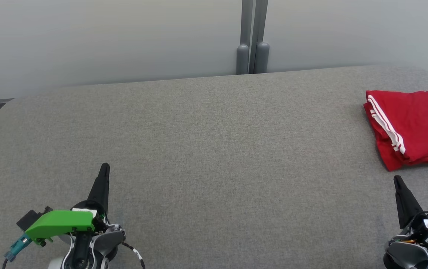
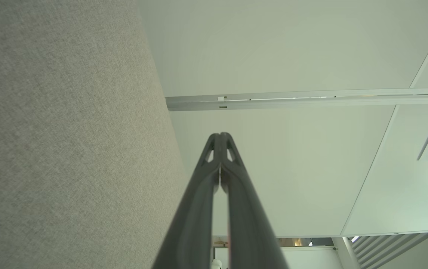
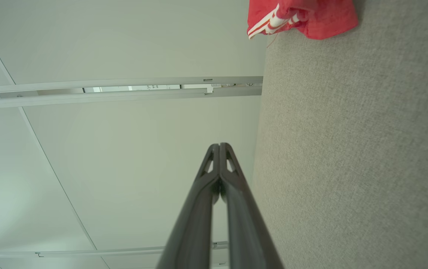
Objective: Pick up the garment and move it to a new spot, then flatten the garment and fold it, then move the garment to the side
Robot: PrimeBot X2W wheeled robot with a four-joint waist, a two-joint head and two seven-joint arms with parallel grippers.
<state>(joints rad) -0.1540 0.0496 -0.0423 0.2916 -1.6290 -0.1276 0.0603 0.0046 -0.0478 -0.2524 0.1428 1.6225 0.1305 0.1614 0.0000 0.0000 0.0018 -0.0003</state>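
Note:
The garment is red with white stripes and lies folded at the right edge of the grey fabric table; part of it runs out of the head view. The right wrist view catches its striped end at the top. My right gripper is shut and empty, a short way in front of the garment, not touching it. Its tips meet in the right wrist view. At the lower left, far from the garment, my left gripper is shut too, holding nothing, tips together.
Pale wall panels stand behind the table, with a grey post at the back middle. The table's back edge curves down at both corners.

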